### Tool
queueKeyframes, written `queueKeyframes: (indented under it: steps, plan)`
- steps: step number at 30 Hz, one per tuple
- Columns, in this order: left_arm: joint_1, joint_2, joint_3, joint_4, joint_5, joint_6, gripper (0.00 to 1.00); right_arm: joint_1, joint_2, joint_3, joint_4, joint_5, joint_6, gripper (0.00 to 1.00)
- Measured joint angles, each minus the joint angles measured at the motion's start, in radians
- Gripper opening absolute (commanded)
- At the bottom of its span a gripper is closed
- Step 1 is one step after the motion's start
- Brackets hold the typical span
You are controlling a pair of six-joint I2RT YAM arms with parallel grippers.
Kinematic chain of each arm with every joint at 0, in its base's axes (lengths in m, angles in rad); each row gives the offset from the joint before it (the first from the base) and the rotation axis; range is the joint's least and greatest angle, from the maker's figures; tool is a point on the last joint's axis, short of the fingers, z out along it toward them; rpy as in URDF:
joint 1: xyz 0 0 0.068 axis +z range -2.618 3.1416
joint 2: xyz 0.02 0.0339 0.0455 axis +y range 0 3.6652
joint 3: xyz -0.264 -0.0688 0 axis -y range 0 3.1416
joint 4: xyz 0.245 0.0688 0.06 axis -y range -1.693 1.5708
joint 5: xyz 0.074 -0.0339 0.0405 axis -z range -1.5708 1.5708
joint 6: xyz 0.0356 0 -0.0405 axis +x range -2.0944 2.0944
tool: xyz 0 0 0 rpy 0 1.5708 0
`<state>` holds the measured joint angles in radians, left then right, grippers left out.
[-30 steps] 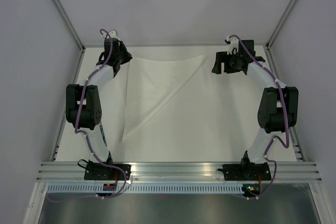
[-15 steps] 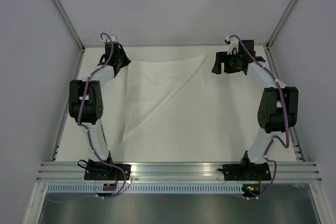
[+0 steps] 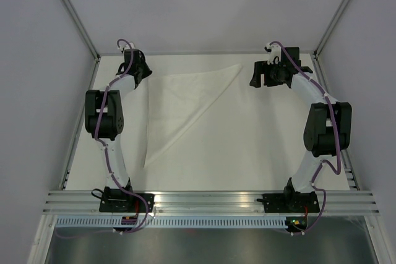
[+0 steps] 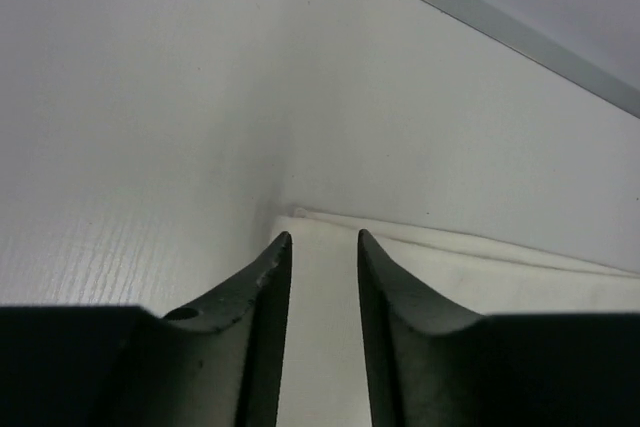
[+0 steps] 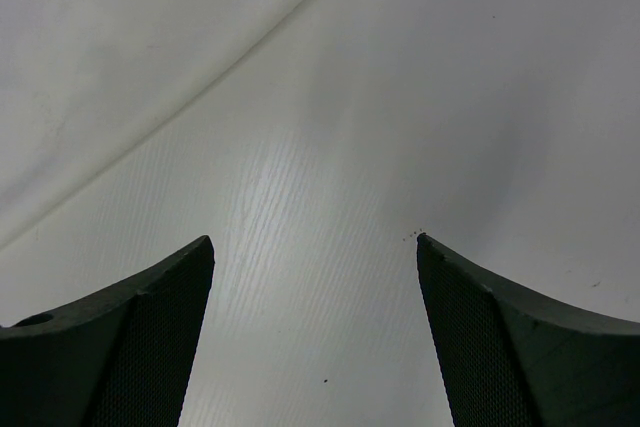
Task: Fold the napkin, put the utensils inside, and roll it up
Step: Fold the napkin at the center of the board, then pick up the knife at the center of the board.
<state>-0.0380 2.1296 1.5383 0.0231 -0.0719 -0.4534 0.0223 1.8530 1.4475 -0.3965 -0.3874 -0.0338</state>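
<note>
The white napkin [image 3: 179, 100] lies flat on the table, folded into a triangle with its long edge running from the back right to the front left. My left gripper [image 3: 143, 69] hovers at its back left corner. In the left wrist view the jaws [image 4: 322, 237] stand a narrow gap apart above that napkin corner [image 4: 450, 277], holding nothing. My right gripper [image 3: 255, 77] is wide open and empty just right of the napkin's back right tip. The right wrist view [image 5: 315, 242] shows bare table between the fingers and the napkin's edge [image 5: 120, 47] at upper left. No utensils are in view.
The white table [image 3: 247, 146] is enclosed by pale walls at the back and sides, with metal frame posts [image 3: 74, 17] at the back corners. An aluminium rail [image 3: 210, 201] with both arm bases runs along the near edge.
The left arm has lowered and its elbow has swung inward, and its gripper has shifted slightly left at the napkin's corner. The napkin's back left corner has shifted slightly left and toward the front; the right arm has not moved.
</note>
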Motion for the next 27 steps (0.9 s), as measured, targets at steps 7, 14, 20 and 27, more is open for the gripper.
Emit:
queueKeyframes:
  steps: [7, 14, 20, 27]
  plan:
    - [0.012, -0.006, 0.041, -0.039, -0.013, -0.005, 0.61, 0.000, 0.000, 0.000, -0.001, -0.016, -0.006, 0.88]
    - [0.008, -0.253, -0.199, -0.128, -0.115, -0.089, 0.61, 0.000, 0.000, 0.000, -0.014, -0.028, -0.027, 0.88]
    - [0.009, -0.613, -0.518, -0.270, -0.278, -0.287, 0.61, 0.000, -0.010, 0.000, -0.028, -0.067, -0.035, 0.87]
    - [0.020, -0.826, -0.764, -0.510, -0.451, -0.518, 0.64, 0.000, -0.032, -0.008, -0.024, -0.125, -0.035, 0.87]
